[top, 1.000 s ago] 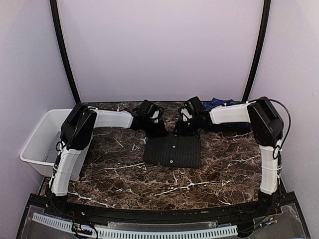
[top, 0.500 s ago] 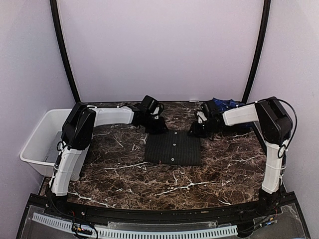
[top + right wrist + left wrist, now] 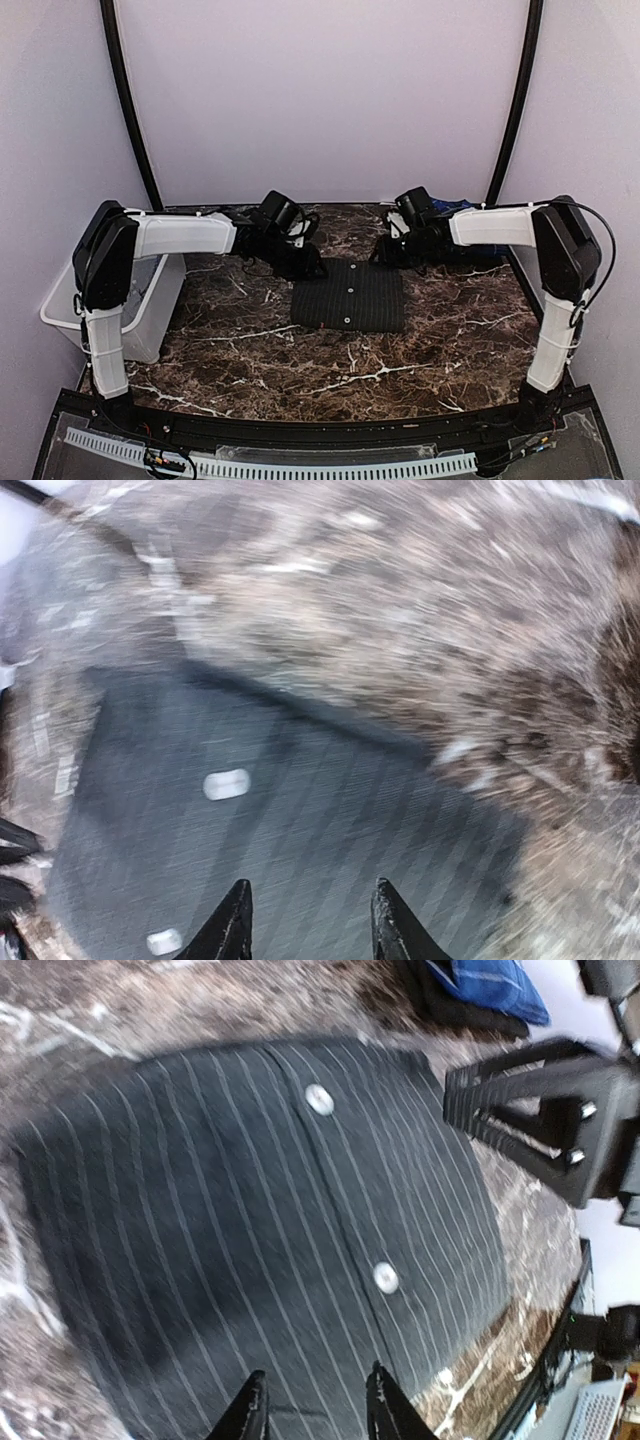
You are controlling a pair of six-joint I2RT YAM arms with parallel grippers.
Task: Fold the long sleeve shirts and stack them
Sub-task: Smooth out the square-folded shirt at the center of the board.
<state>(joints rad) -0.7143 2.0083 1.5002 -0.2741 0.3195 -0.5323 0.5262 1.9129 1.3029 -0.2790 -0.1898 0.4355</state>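
At mid-worktop (image 3: 230, 350), the black pinstriped shirt (image 3: 348, 296) lies folded into a flat rectangle, so that one looks done. By its far corners hover the left tool (image 3: 312, 1415) and the right tool (image 3: 308, 925), fingers spread, holding nothing. Folded flat at the far right, the blue plaid shirt (image 3: 488, 982) is already stacked on dark cloth.

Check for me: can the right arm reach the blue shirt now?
Probably yes. The right gripper is open and empty above the folded black shirt, and the blue shirt lies uncovered close beside it, with nothing between them.
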